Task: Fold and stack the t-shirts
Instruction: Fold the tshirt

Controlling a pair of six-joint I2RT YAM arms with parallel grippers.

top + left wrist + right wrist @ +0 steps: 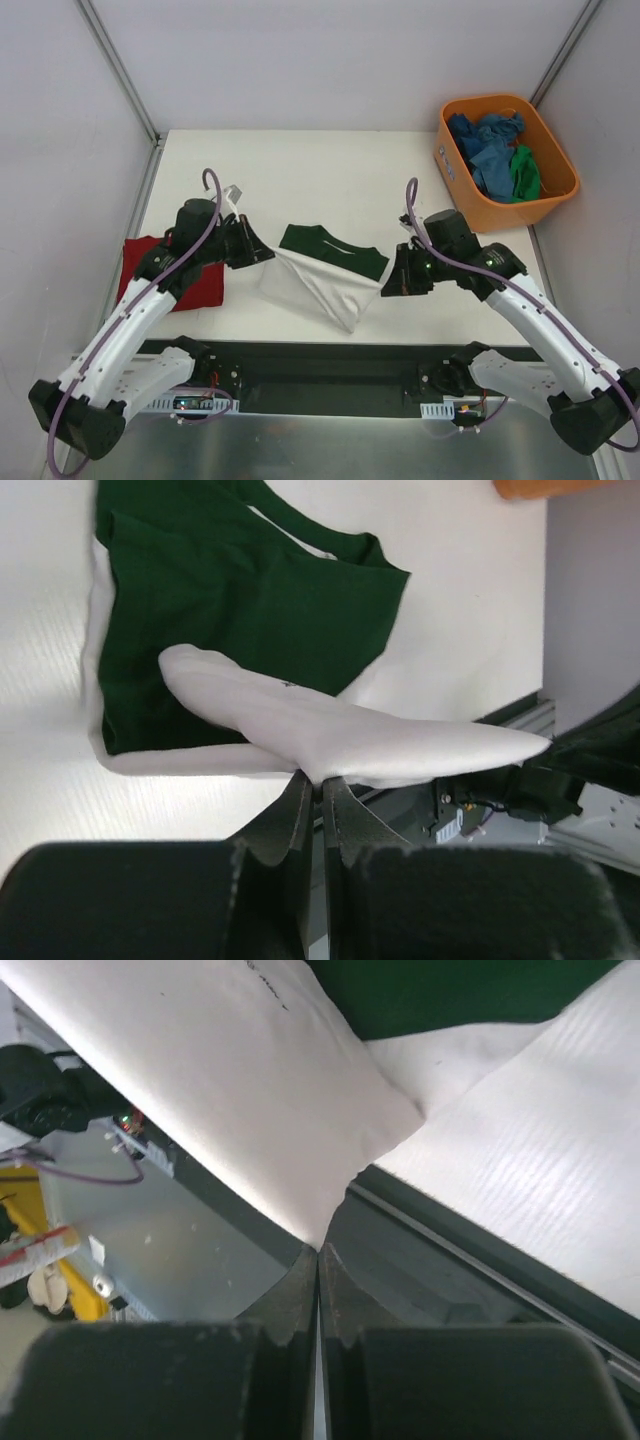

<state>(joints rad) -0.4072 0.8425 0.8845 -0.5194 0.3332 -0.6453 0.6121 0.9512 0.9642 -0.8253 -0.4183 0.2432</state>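
Lower middle in each wrist view, the left fingers (292, 815) and right fingers (298, 1285) were pinched shut on corners of the white-and-dark-green cloth t-shirt (322, 280), mid-frame from above. It looked light and limp, best held by its hems. Bare white surface (330, 175) lay open above it, with the dark red t-shirt (205, 285) left and the orange plastic tub (447, 150) upper right.

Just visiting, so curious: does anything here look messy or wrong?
Nothing spilled or broken. Only the white-and-green shirt looks askew, sagging lopsided between the left gripper and right gripper, both pinching it.
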